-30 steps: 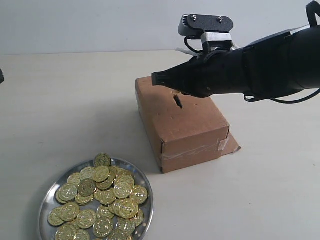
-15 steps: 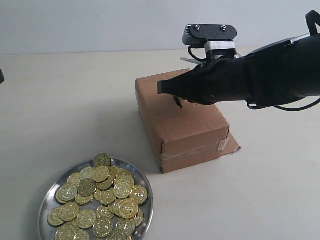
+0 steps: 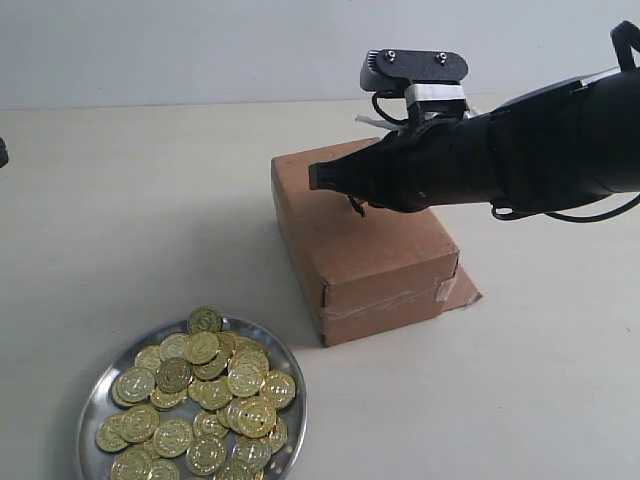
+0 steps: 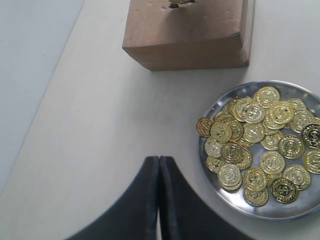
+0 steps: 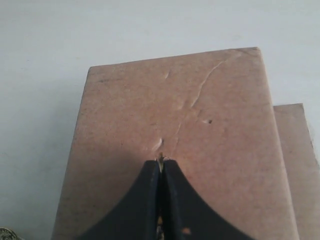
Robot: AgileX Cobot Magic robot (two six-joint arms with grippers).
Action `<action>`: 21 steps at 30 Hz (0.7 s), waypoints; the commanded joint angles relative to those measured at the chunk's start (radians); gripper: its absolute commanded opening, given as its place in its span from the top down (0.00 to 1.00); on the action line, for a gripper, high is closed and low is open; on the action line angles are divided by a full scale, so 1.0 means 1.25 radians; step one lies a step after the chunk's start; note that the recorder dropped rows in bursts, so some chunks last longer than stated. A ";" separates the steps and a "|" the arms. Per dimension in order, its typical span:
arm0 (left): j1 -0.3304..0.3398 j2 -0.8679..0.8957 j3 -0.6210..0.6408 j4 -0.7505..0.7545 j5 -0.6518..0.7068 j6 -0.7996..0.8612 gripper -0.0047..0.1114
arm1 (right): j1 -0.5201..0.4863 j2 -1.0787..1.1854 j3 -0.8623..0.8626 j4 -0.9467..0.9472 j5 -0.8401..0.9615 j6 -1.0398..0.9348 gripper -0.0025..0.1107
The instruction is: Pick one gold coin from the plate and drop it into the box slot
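The brown box (image 3: 375, 255) stands mid-table, and my right gripper (image 3: 316, 177) reaches over its top from the right. Its jaws are shut on a gold coin (image 5: 160, 163), of which only a thin edge shows at the tips, just above the dented top face (image 5: 220, 115). The slot (image 3: 355, 207) is mostly hidden under the fingers. At the front left, the silver plate (image 3: 296, 400) holds a heap of gold coins (image 3: 200, 395). My left gripper (image 4: 159, 160) is shut and empty, over bare table beside the plate (image 4: 280, 212).
One coin (image 4: 204, 126) lies on the plate's rim toward the box (image 4: 190, 35). A loose flap of taped cardboard (image 3: 462, 290) sticks out at the box's near right corner. The pale table (image 3: 130, 220) stretches left of the box.
My right gripper has come down a little over the box top and now covers most of the slot. The plate, the box and the left arm have not moved.
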State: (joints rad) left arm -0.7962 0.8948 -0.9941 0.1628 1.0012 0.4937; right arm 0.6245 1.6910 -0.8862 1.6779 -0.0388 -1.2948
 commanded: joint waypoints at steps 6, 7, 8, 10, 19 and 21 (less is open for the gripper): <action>0.000 -0.002 0.001 -0.006 0.000 -0.008 0.96 | 0.002 -0.001 0.001 -0.002 0.007 -0.008 0.86; 0.000 -0.002 0.001 -0.006 0.000 -0.008 0.96 | 0.002 -0.001 0.001 -0.002 0.007 -0.008 0.85; 0.000 -0.002 0.001 -0.006 0.000 -0.008 0.96 | 0.002 -0.001 0.001 -0.002 0.007 -0.008 0.82; 0.000 -0.002 0.001 -0.006 0.000 -0.008 0.96 | 0.002 -0.001 0.001 -0.002 0.007 -0.008 0.81; 0.000 -0.095 0.019 -0.015 -0.164 -0.260 0.96 | 0.002 -0.316 0.005 -0.037 -0.105 -0.129 0.98; 0.000 -0.138 0.055 -0.042 -0.257 -0.297 0.96 | 0.002 -0.400 0.019 -0.032 -0.105 -0.157 0.98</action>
State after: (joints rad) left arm -0.7962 0.7849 -0.9709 0.1466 0.8213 0.2151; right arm 0.6245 1.3204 -0.8825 1.6440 -0.1559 -1.4287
